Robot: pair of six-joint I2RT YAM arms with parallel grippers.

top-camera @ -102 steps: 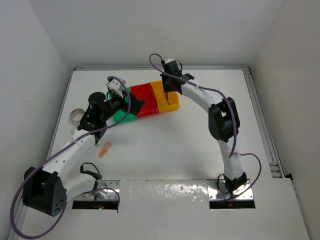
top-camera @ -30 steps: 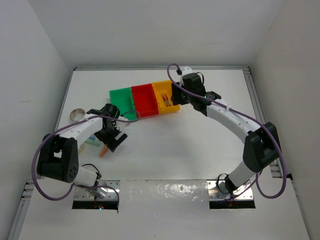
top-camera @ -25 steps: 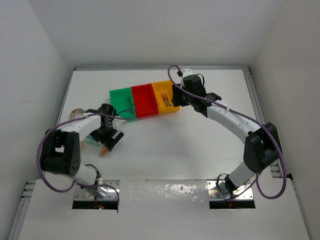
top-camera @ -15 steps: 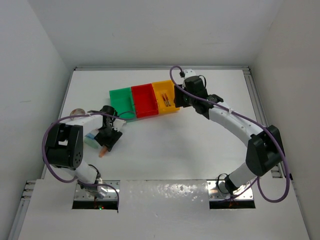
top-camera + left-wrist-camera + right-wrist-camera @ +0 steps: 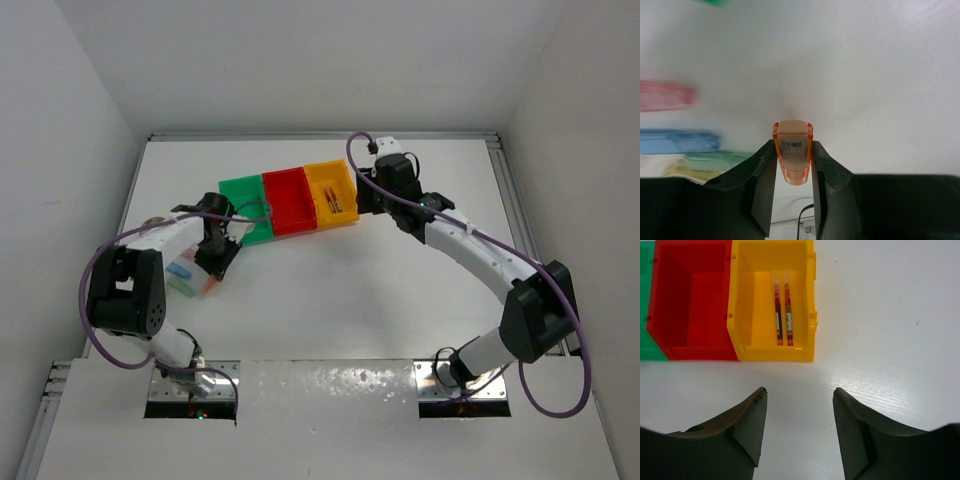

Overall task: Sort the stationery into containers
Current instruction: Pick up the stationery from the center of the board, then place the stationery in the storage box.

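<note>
White tabletop (image 5: 340, 300), enclosed by white walls. Left tool (image 5: 793, 167) — jaws narrow, clamped on a short orange stick (image 5: 792, 140) that projects ahead of the tool. To this tool's left, blurred: a teal stick (image 5: 715, 160), a blue stick (image 5: 677, 141) and a pink stick (image 5: 665, 95). Right tool (image 5: 800, 395) — jaws wide, holding nothing. Just ahead of it, the yellow bin (image 5: 775, 354) contains two red-orange pens (image 5: 782, 307) side by side. The red bin (image 5: 670, 305) and the green bin (image 5: 243, 195) adjoin on the left.
</note>
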